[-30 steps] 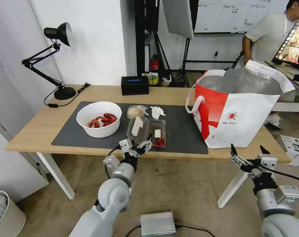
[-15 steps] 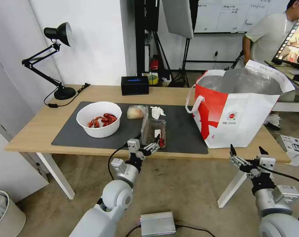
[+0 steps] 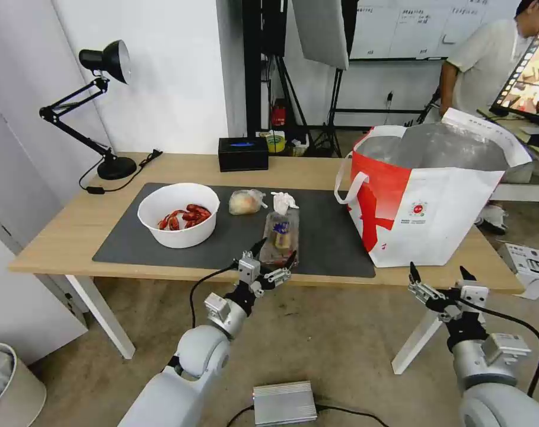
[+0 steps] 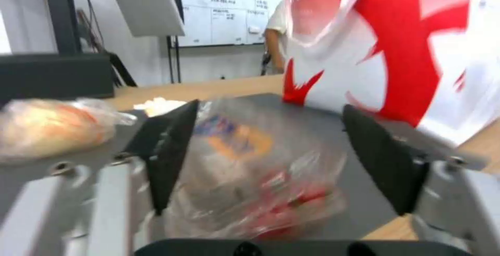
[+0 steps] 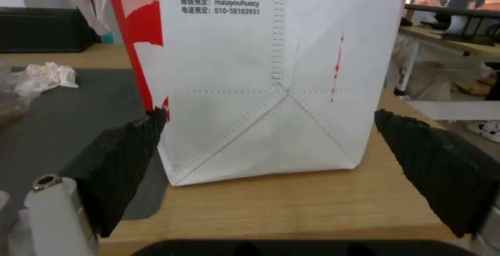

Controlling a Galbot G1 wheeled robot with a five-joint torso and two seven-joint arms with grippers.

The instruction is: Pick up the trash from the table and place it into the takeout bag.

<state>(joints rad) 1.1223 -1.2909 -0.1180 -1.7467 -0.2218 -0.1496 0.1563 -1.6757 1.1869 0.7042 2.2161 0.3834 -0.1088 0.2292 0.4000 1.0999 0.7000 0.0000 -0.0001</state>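
Note:
On the dark mat [image 3: 334, 237] of the table [image 3: 67, 228] lies the trash. It comprises a white bowl of red crayfish [image 3: 177, 214], a small clear bag with a tan lump [image 3: 244, 202], a crumpled tissue [image 3: 283, 201] and a clear clamshell [image 3: 279, 236] with its lid down. My left gripper [image 3: 275, 252] is open at the table's front edge. In the left wrist view the clamshell [image 4: 250, 170] sits between that open gripper's [image 4: 271, 150] fingers. The takeout bag [image 3: 429, 196] stands open at the right. My right gripper [image 3: 438, 273] hangs open and empty just in front of the takeout bag [image 5: 260, 92].
A black desk lamp [image 3: 106, 107] and a black tissue box [image 3: 242, 153] stand along the table's far side. On the floor are a grey metal box [image 3: 284, 403], a white bin [image 3: 8, 385] and a small carton [image 3: 530, 267].
The clamshell's lid, lying open to the left a second ago, has swung upright and then down shut. My left gripper has moved right and forward to the clamshell. The right arm barely shifted.

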